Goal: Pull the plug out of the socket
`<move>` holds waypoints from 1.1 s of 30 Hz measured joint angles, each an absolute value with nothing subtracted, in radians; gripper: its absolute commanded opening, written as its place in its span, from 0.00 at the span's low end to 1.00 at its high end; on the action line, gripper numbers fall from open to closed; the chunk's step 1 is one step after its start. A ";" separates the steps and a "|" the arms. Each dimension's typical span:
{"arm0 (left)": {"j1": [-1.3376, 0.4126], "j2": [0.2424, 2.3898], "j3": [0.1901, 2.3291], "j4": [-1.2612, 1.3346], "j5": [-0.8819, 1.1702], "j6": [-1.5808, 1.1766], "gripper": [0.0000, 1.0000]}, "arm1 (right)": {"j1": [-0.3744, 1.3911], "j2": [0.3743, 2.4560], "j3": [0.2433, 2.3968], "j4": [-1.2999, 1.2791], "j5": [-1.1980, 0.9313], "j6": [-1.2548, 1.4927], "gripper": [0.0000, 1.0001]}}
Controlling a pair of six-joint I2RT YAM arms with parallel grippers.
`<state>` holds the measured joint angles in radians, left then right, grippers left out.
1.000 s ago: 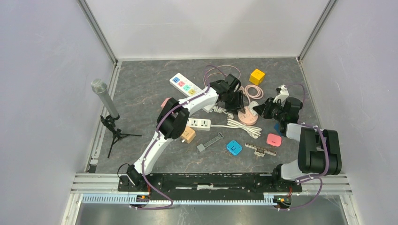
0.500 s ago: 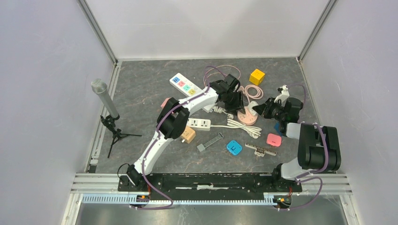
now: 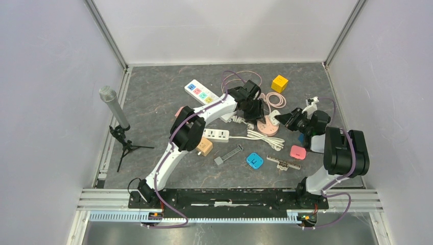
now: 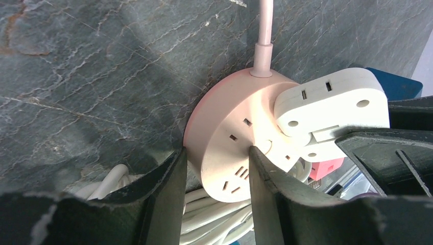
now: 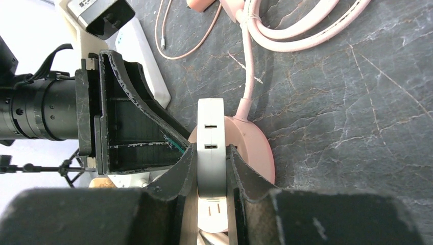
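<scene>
A round pink socket (image 3: pixel 267 127) lies on the grey table at centre right, its pink cable running toward the back. A white plug (image 3: pixel 274 118) sits on its right side. My left gripper (image 3: pixel 255 114) straddles the socket's near-left part. In the left wrist view (image 4: pixel 217 163), one finger is at the socket's (image 4: pixel 230 143) rim and the other is on its top face. My right gripper (image 3: pixel 287 120) is shut on the white plug, which stands edge-on between the fingers in the right wrist view (image 5: pixel 211 153). The plug (image 4: pixel 332 99) appears tilted against the socket (image 5: pixel 258 148).
A coiled pink cable (image 3: pixel 276 99) and a yellow cube (image 3: pixel 279 83) lie behind. A white power strip (image 3: pixel 201 93) is at back left, and a small white strip (image 3: pixel 216 134) and white cable (image 3: pixel 265 137) lie in front. Blue (image 3: pixel 254 160) and pink (image 3: pixel 297 151) adapters lie near. A microphone stand (image 3: pixel 116 112) is on the left.
My right arm has shifted, its wrist swinging slightly toward the back right with the white plug in its grip. The left arm and the pink socket have stayed put.
</scene>
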<state>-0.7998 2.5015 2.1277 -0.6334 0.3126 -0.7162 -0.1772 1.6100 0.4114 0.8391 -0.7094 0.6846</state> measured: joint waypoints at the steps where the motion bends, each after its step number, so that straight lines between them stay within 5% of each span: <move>1: -0.800 2.502 2.129 -0.635 0.313 -0.716 0.48 | -0.179 1.613 0.411 0.843 -0.712 0.696 0.00; 14: -0.804 2.513 2.152 -0.654 0.315 -0.704 0.48 | -0.203 1.623 0.429 1.227 -0.866 1.031 0.00; 21: -0.805 2.520 2.182 -0.675 0.316 -0.682 0.63 | -0.208 1.463 0.513 0.762 -0.794 0.703 0.00; 33: -0.824 2.509 2.206 -0.682 0.344 -0.583 0.94 | -0.218 1.400 0.603 0.342 -0.527 0.428 0.02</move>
